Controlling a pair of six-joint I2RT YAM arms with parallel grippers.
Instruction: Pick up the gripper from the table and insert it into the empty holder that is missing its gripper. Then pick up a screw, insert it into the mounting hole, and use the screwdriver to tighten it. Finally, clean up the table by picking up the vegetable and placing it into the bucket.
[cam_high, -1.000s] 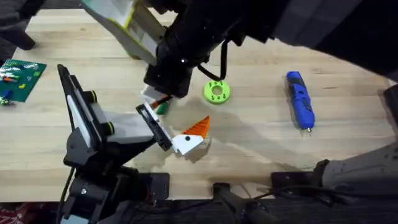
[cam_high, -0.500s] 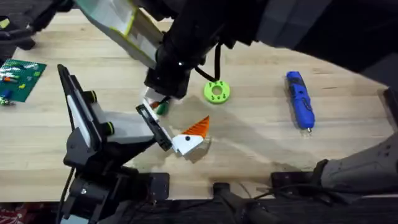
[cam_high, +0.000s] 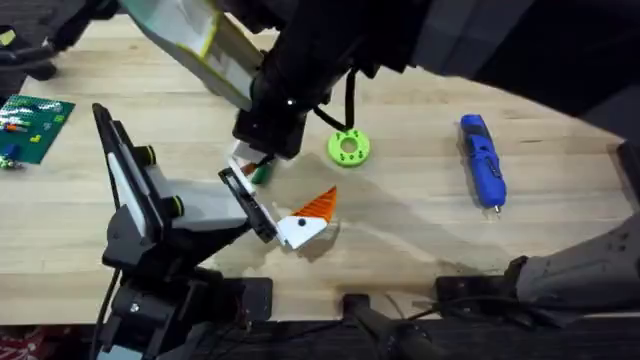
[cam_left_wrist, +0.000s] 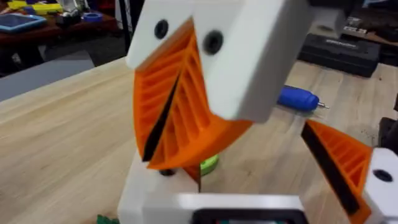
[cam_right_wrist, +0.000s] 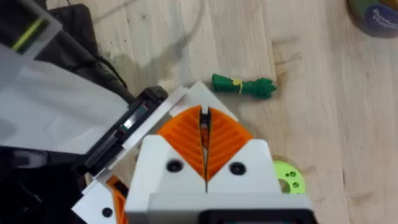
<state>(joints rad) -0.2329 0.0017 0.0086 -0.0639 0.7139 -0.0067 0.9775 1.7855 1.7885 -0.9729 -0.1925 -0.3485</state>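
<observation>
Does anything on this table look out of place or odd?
Yes: a small green leafy vegetable with a yellow band lies on the wooden table, close to the black bracket of the jointed arm. Everything else nearby looks like hardware, such as the bright blue pen-shaped screwdriver.

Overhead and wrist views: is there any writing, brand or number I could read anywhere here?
No text is readable.
Round container: its label carries writing, too blurred to read.
Green circuit board: markings too small to read.
</observation>
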